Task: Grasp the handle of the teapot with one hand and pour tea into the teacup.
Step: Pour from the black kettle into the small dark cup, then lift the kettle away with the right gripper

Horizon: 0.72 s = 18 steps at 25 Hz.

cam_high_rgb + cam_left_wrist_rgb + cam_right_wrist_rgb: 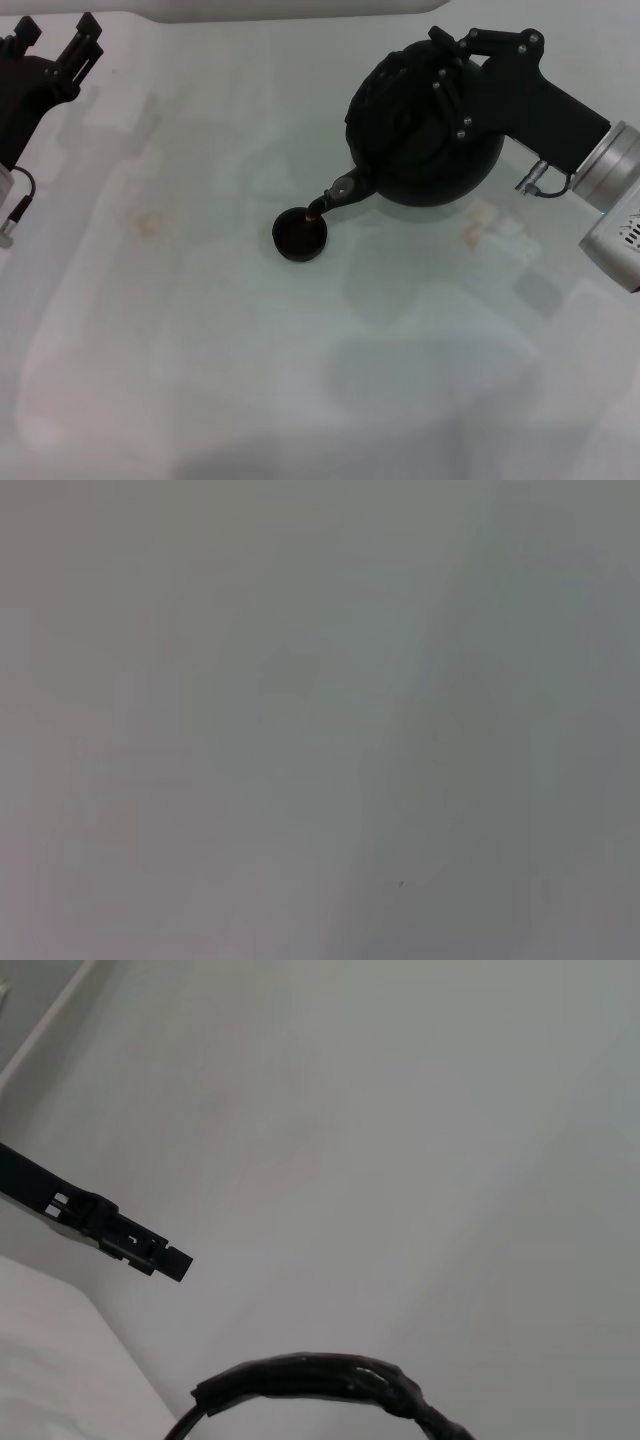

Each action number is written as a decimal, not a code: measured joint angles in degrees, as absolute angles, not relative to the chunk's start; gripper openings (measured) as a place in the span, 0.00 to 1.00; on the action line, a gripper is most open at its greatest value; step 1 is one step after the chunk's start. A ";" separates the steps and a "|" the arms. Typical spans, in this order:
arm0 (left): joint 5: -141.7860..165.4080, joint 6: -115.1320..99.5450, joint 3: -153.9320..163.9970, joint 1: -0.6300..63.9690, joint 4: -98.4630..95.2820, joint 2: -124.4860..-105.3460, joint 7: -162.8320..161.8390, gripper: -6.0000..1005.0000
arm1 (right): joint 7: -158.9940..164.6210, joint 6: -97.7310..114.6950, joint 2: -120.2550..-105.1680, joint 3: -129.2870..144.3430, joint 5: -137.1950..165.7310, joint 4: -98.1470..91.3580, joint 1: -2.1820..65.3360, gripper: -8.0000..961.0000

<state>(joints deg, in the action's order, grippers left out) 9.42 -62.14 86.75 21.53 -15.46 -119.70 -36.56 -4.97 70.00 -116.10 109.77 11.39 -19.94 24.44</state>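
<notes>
The black round teapot (405, 150) hangs tilted above the table, its short spout (340, 190) pointing down over the small black teacup (299, 235). A thin brownish streak shows between the spout tip and the cup's rim. My right gripper (446, 82) comes in from the right and is shut on the handle at the pot's top. The gripper hides most of the handle in the head view. In the right wrist view the wrapped black handle (320, 1378) arches along the edge, with my left gripper farther off at the left. My left gripper (60, 45) is parked at the far left, open and holding nothing.
The pale table (250, 380) carries faint brownish stains (150, 222) left of the cup and another (478, 222) under the right arm. A white ledge (300, 10) runs along the back. The left wrist view shows only bare grey surface.
</notes>
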 joint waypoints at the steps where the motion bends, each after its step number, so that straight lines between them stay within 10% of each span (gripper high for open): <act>1: 9.41 -62.14 86.75 21.52 -15.46 -119.70 -36.56 0.83 | -5.08 69.95 -116.10 109.77 11.36 -19.95 24.44 0.14; 18: 9.40 -62.06 86.74 21.63 -15.46 -119.70 -36.56 0.83 | -6.88 68.85 -116.10 109.46 11.33 -20.80 24.44 0.13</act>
